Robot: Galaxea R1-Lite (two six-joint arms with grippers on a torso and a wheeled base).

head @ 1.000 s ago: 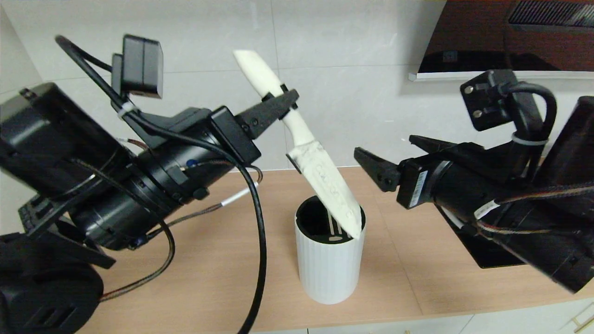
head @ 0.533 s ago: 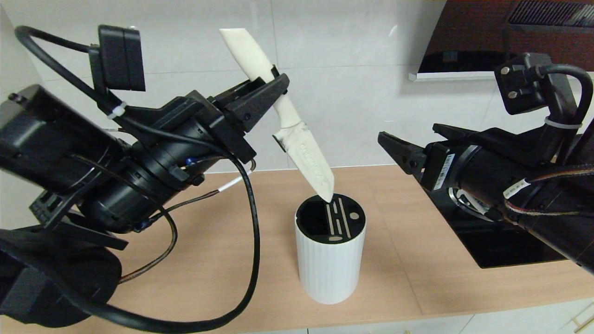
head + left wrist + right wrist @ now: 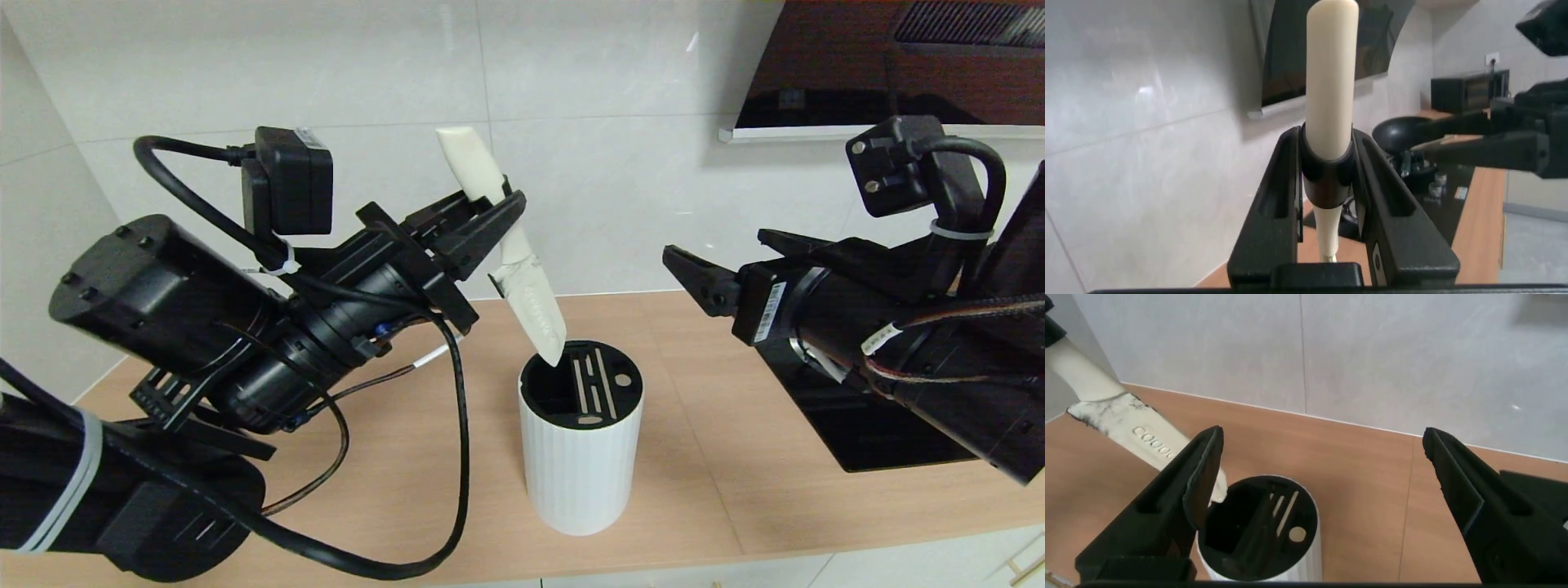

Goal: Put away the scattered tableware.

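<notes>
A white knife [image 3: 522, 269] with a cream handle hangs tilted, blade tip just above the rim of a white ribbed holder [image 3: 581, 457] with a black slotted top. My left gripper [image 3: 500, 214] is shut on the knife's handle [image 3: 1330, 90], high over the counter to the holder's left. The right wrist view has the holder [image 3: 1259, 535] below with the knife blade [image 3: 1135, 433] beside its rim. My right gripper [image 3: 718, 265] is open, empty, in the air to the right of the holder; its fingers [image 3: 1200, 478] spread wide.
The holder stands on a wooden counter [image 3: 392, 457] near its front edge. A black cooktop [image 3: 865, 441] lies at the right under my right arm. A tiled wall [image 3: 588, 106] and a range hood [image 3: 890, 73] close the back.
My left arm swung: the knife rose out from in front of the holder, then shifted left and lower so its tip hangs over the holder's left opening. My right gripper backed off to the right.
</notes>
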